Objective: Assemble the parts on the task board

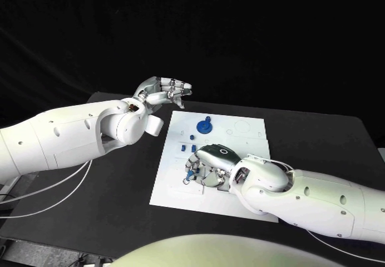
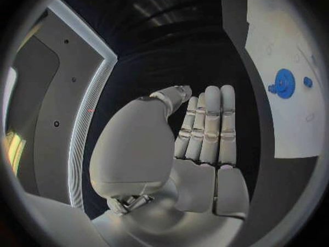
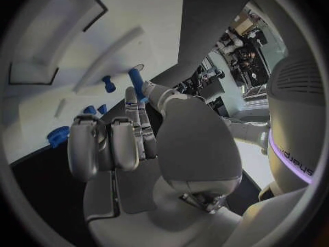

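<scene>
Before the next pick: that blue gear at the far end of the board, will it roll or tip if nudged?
The blue gear lies flat on the task board, so it would probably slide, not roll. It looks like small rigid plastic, likely light. A knob sits at its edge, which may offer a pinch point. The left hand hovers beyond the board, holding nothing.

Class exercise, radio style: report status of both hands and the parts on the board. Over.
Left hand off the task board, empty. Right hand over the board, pinching a small blue part. Blue gear seated on board. Nothing obstructing.
</scene>
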